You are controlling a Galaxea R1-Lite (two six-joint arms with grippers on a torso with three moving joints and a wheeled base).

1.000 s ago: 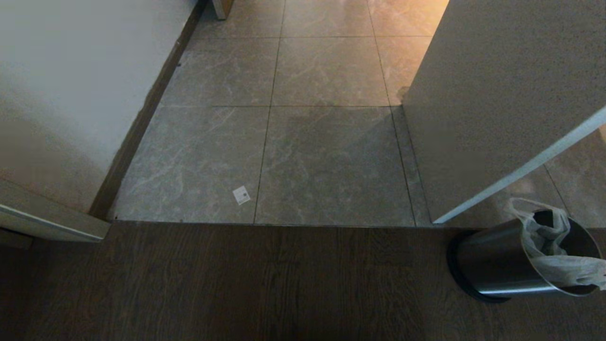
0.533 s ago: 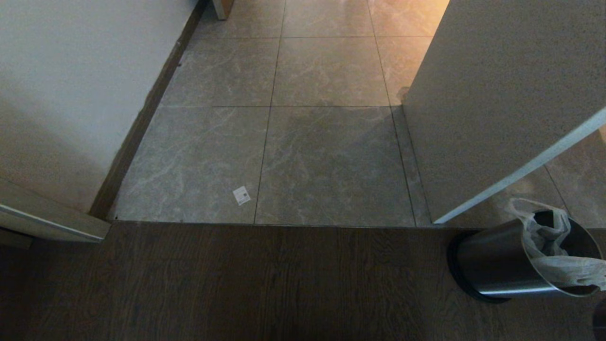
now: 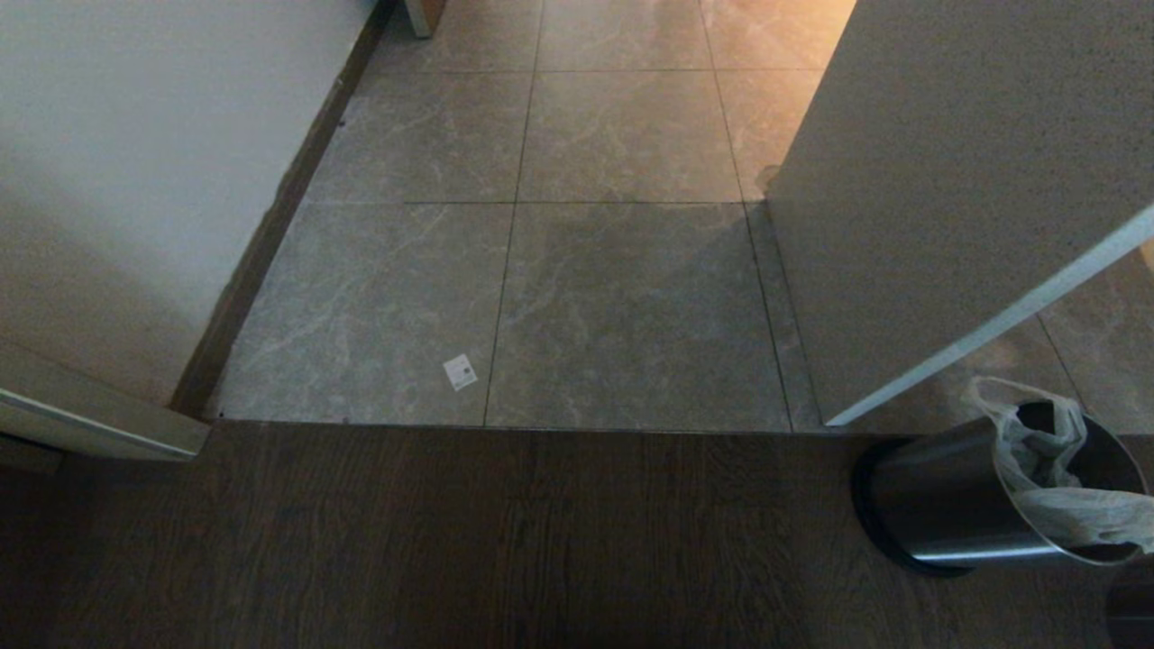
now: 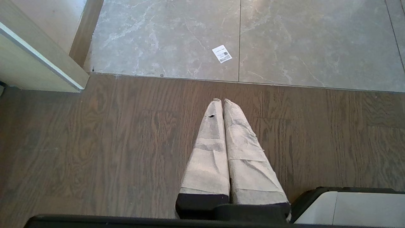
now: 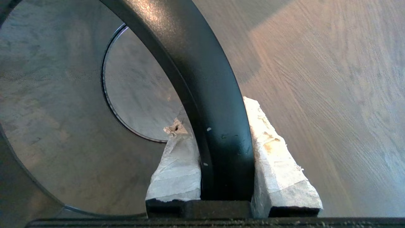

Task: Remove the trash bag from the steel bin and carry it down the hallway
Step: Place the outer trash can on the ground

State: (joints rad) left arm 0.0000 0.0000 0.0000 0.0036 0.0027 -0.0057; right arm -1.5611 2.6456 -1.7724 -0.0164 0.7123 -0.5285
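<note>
The steel bin (image 3: 947, 505) stands at the lower right on the dark wood floor. The trash bag (image 3: 1046, 451), white and crinkled, lines it, with one handle up and a fold draped over the rim. In the right wrist view my right gripper (image 5: 212, 114) is shut on a wide black ring (image 5: 202, 79), one finger inside the hoop and one outside. A dark shape (image 3: 1131, 613) shows at the head view's lower right corner, just in front of the bin. My left gripper (image 4: 221, 100) hangs shut and empty over the wood floor. The hallway tiles (image 3: 622, 297) begin beyond the wood.
A white wall with a dark baseboard (image 3: 270, 216) bounds the tiles on the left. A pale panel (image 3: 947, 180) juts in on the right, above the bin. A small white label (image 3: 460, 371) lies on the tiles. A door-frame corner (image 3: 99, 424) sits at the left.
A dark shape has come further into the head view's lower right corner, next to the bin. The bin and the bag have kept still.
</note>
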